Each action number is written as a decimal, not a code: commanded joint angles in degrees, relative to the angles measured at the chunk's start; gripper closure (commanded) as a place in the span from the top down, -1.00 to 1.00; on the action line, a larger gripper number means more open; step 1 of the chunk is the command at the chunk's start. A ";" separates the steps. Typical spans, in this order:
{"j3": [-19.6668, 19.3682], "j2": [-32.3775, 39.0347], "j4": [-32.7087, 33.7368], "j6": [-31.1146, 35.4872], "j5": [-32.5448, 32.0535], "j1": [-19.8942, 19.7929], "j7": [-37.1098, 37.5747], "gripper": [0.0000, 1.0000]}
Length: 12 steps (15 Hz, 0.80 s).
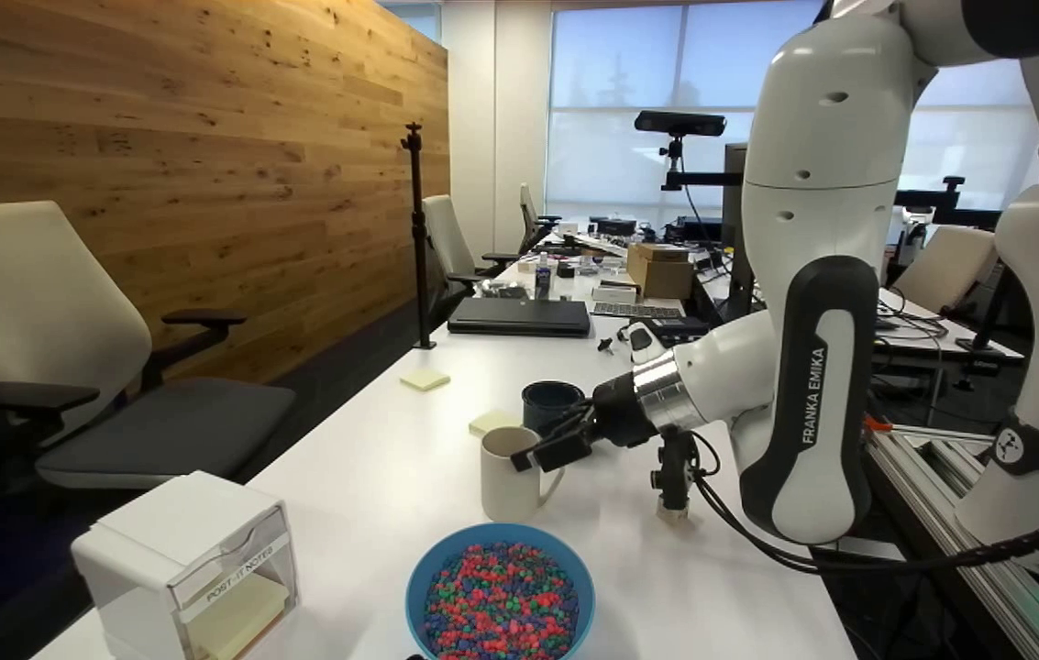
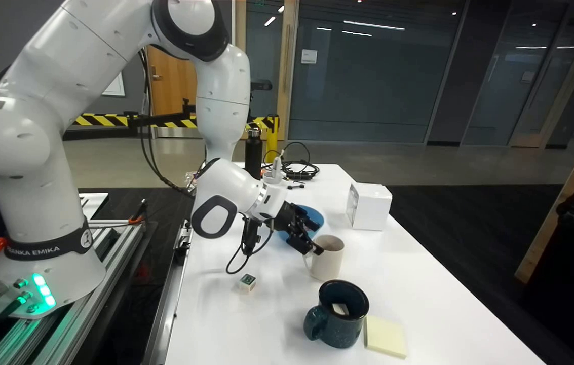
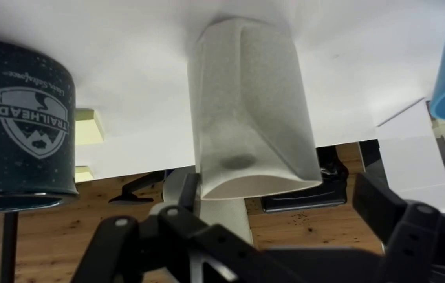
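The jaws stood apart beside one white mug (image 1: 502,486). In an exterior view, the surface's left edge (image 1: 343,414) lay well clear; one dark mug (image 1: 543,415) stood far, one bowl (image 1: 501,533) near.

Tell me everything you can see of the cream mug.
The cream mug looks ceramic and plain, with one handle facing the arm. It stands upright on the white table, between the blue bowl and the dark mug. The open pincer is at its rim; contact can't be told. Its inner bottom is hidden.
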 commanded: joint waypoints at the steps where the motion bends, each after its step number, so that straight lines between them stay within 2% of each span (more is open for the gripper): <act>1: -0.39 2.29 -0.54 1.22 -1.64 1.28 4.57 1.00; 7: -0.69 7.55 1.03 1.41 -2.08 1.63 9.82 1.00; 12: -3.00 9.47 2.97 1.40 -1.73 2.40 11.53 1.00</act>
